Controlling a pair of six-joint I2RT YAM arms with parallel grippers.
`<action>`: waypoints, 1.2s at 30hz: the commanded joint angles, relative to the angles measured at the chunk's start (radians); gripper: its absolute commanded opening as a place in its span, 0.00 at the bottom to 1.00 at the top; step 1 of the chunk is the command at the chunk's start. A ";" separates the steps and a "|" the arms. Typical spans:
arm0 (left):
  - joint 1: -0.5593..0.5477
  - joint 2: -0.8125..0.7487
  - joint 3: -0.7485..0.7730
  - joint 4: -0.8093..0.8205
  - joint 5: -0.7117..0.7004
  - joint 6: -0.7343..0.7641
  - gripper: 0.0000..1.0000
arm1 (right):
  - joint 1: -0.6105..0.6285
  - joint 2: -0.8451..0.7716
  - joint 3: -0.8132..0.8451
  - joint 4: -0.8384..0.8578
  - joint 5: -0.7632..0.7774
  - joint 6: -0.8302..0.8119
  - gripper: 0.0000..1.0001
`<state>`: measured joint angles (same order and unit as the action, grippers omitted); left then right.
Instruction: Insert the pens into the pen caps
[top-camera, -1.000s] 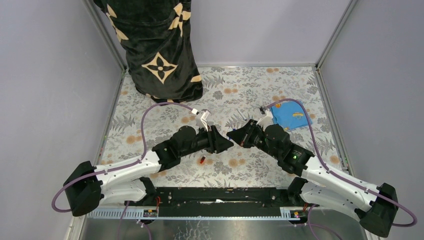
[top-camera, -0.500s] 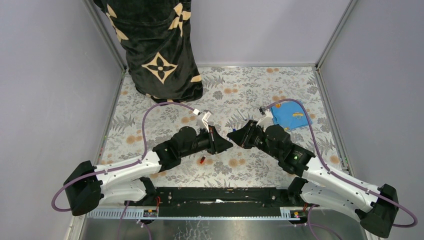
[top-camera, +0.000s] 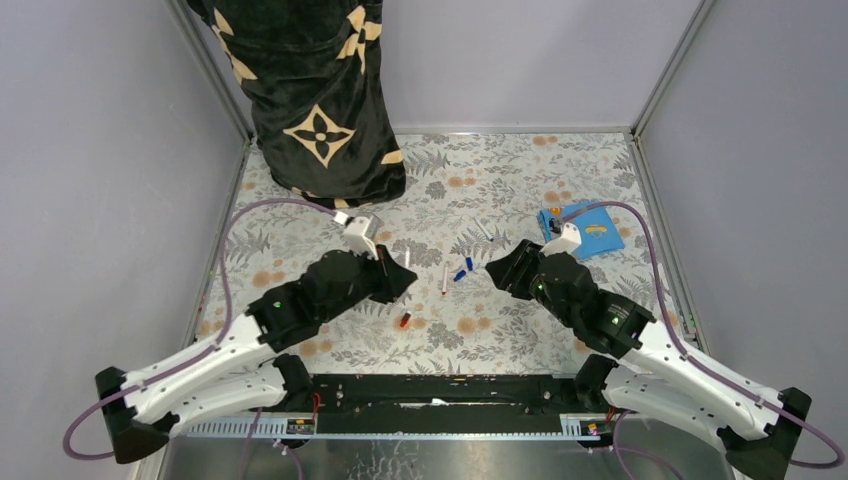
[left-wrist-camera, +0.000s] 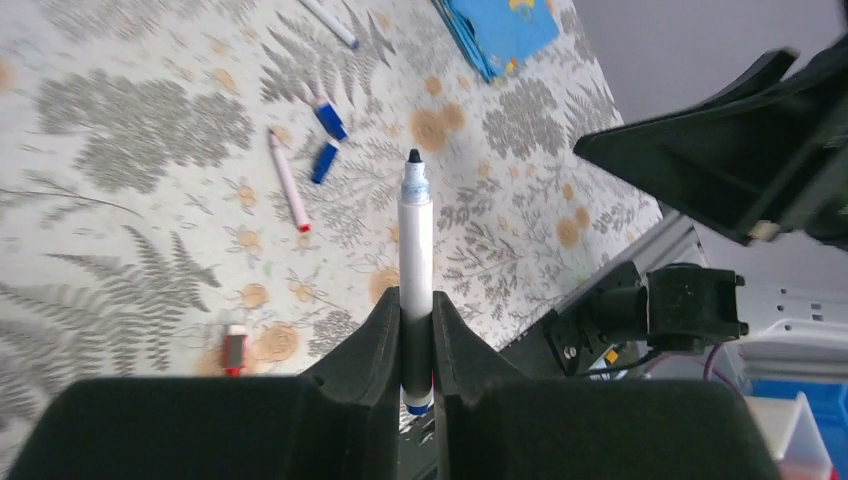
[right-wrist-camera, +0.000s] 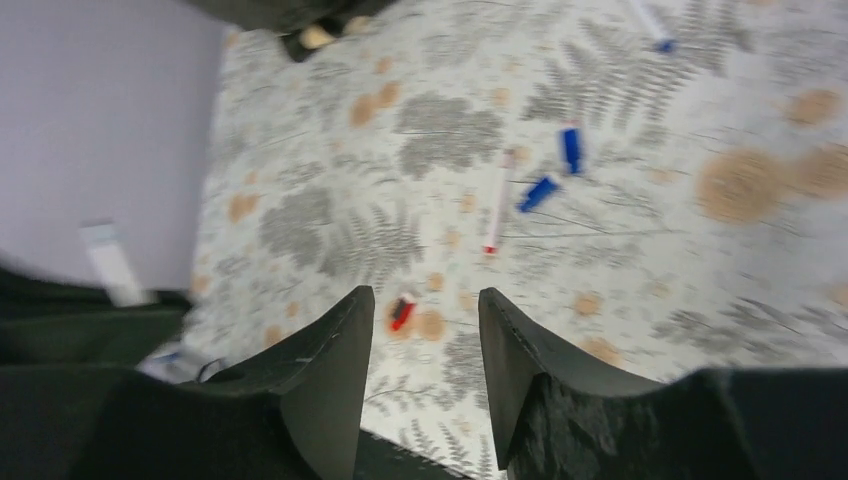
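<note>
Pen in hand: left fingers (left-wrist-camera: 383, 335) clamped on white-barrelled blue-tipped marker pen (left-wrist-camera: 416, 240); right fingers (right-wrist-camera: 335, 345) apart, empty. Next: right takes 1 small blue plastic cap (right-wrist-camera: 540, 192).

No text could be read anywhere. The blue cloth (top-camera: 596, 232) bore a yellow mark, too small to make out.

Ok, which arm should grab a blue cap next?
Right. The right pincer is open and empty, and the blue caps lie just ahead of it. The left pincer is shut on a blue pen, so it can't pick anything else up.
</note>
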<state>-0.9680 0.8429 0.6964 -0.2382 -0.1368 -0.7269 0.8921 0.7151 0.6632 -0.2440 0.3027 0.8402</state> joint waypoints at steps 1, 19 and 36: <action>0.006 -0.078 0.141 -0.294 -0.172 0.136 0.00 | 0.007 0.081 0.098 -0.250 0.252 0.093 0.51; 0.006 -0.086 0.203 -0.484 -0.353 0.240 0.00 | 0.005 0.658 0.383 -0.284 0.192 0.158 0.58; 0.005 -0.147 0.134 -0.445 -0.329 0.228 0.00 | -0.001 1.017 0.539 -0.354 0.235 0.310 0.62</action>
<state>-0.9680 0.7044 0.8379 -0.7120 -0.4526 -0.5137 0.8921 1.6886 1.1568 -0.5510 0.4881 1.1084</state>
